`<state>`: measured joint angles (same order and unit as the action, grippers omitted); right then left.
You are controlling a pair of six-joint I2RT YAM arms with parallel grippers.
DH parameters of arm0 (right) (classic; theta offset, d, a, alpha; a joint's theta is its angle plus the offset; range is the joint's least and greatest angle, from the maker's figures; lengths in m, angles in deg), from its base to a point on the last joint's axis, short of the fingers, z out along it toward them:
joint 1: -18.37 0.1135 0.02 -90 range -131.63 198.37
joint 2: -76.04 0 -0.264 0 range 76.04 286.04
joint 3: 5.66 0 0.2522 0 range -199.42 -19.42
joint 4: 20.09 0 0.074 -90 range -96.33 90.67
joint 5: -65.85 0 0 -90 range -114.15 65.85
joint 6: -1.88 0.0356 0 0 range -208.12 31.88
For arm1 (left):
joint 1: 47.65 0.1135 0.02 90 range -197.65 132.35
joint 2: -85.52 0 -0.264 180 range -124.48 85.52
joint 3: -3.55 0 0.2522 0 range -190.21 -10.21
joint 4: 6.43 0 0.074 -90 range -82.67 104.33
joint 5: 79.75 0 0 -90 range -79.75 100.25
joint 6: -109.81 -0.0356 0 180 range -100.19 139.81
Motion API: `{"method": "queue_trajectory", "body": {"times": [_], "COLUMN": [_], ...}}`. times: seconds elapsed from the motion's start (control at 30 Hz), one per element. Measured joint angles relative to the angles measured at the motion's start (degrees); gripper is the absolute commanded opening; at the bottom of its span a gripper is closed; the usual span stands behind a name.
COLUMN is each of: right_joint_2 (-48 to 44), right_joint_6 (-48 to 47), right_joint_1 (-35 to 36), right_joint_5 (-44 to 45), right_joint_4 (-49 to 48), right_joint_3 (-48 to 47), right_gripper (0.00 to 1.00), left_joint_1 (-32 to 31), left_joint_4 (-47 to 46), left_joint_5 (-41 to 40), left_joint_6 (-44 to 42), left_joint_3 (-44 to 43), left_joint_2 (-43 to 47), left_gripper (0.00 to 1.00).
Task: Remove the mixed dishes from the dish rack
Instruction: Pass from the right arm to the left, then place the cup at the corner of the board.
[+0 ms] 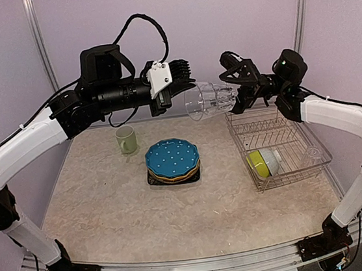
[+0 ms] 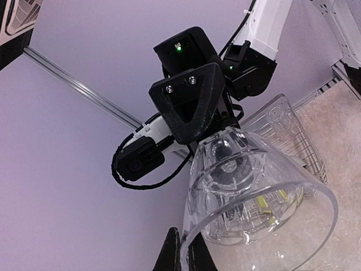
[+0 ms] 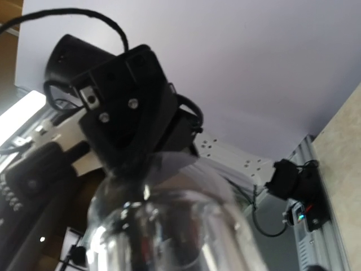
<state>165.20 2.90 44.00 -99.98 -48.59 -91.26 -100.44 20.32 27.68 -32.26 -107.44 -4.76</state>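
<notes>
A clear glass (image 1: 208, 99) hangs on its side in the air between my two grippers, above the table's far middle. My left gripper (image 1: 188, 85) pinches its rim; in the left wrist view its fingers (image 2: 172, 254) straddle the rim of the glass (image 2: 259, 192). My right gripper (image 1: 233, 102) is at the glass's base and is open; the glass (image 3: 169, 226) fills the right wrist view and hides the fingers. The dish rack (image 1: 298, 132) at the right holds a lime bowl (image 1: 257, 163), a white bowl (image 1: 270, 158) and a second clear glass (image 1: 312, 155).
A pale green mug (image 1: 126, 140) stands on the table at the far left. Beside it lies a stack with the blue dotted plate (image 1: 171, 156) on top, an orange rim (image 1: 195, 171) under it and a black plate (image 1: 153, 178) at the bottom.
</notes>
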Motion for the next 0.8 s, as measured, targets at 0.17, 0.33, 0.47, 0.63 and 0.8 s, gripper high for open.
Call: {"method": "queue_trajectory", "body": {"times": [0.17, 0.33, 0.47, 0.63, 0.8], "right_joint_2": [0.0, 0.0, 0.0, -0.1, -0.2], "right_joint_6": [-5.7, -15.3, -21.2, -29.3, -36.7], "right_joint_1": [-0.5, -4.0, -8.3, -12.2, -13.8], "right_joint_5": [1.1, 4.3, 7.8, 12.4, 16.3], "right_joint_4": [5.5, 18.6, 27.0, 38.2, 47.7], "right_joint_3": [0.0, -0.7, -0.9, -3.5, -7.1], "right_gripper": [0.99, 0.99, 0.99, 0.99, 0.99], "left_joint_1": [-0.1, 0.3, 1.7, 5.0, 10.7], "left_joint_4": [1.7, 4.2, 7.2, 10.1, 14.3], "left_joint_5": [-0.5, -2.2, -4.6, -11.5, -18.2], "left_joint_6": [2.8, 7.7, 14.8, 26.0, 38.6], "left_joint_3": [0.0, 0.0, 0.0, 0.0, -0.8], "left_joint_2": [0.0, 0.3, 1.2, 2.4, 4.0], "left_gripper": [0.0, 0.0, 0.0, 0.0, 0.0]}}
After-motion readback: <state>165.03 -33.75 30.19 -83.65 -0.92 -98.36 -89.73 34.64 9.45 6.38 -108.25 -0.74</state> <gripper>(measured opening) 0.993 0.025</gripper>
